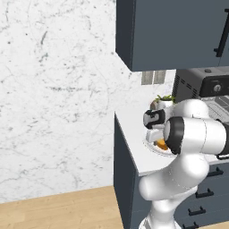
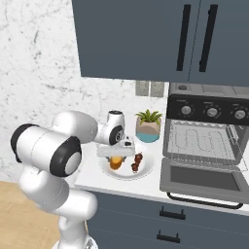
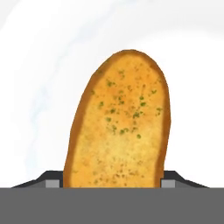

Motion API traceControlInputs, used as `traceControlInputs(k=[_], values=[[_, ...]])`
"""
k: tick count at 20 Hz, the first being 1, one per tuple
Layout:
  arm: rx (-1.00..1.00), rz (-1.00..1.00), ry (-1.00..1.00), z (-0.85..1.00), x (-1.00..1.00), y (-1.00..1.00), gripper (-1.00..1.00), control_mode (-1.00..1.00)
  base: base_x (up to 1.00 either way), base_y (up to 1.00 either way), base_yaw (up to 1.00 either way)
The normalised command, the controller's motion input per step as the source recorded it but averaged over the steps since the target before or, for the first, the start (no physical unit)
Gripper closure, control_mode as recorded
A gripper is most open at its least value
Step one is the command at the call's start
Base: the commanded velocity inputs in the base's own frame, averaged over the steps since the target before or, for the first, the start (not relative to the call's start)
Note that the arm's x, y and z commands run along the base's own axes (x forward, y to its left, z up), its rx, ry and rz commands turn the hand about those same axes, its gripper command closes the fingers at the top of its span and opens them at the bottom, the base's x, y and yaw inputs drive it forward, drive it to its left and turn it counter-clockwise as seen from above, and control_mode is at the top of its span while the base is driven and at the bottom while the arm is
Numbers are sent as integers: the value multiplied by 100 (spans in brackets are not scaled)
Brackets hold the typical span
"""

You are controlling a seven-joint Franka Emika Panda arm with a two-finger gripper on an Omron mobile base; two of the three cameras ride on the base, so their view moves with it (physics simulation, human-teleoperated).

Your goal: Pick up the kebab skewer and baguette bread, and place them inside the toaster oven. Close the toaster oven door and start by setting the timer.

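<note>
Hand (image 2: 115, 156) is low over white plate (image 2: 146, 171) at frame centre, fingers (image 3: 168, 178) clamped on both sides of baguette bread (image 3: 120, 127). Kebab skewer (image 2: 136, 163) lies beside it on plate. Toaster oven (image 2: 209, 141) at right, toaster oven door (image 2: 202, 181) dropped open.

The white robot arm with dark joints (image 1: 188, 134) bends over the pale tabletop (image 1: 134, 134). Behind its elbow lies a round white plate (image 1: 152, 145) with the small golden-orange baguette bread (image 1: 160, 144) on it. A green potted plant (image 1: 163, 101) stands near the boxy dark grey toaster oven (image 1: 199, 85), under the blue-grey cabinet (image 1: 174, 31).
</note>
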Motion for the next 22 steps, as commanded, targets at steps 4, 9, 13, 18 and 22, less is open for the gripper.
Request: traceControlInputs(k=[4,9,13,18,22], values=[[5,-10,-2,96,-8,-4,100,-100,0,0,0],[4,-12,-4,96,-13,-4,100,-100,0,0,0],[4,-16,-3,77,-34,-7,100,-100,0,0,0],[0,-25,0,80,-20,1,100,-100,0,0,0],[0,-26,0,42,-15,-17,100,-100,0,0,0]])
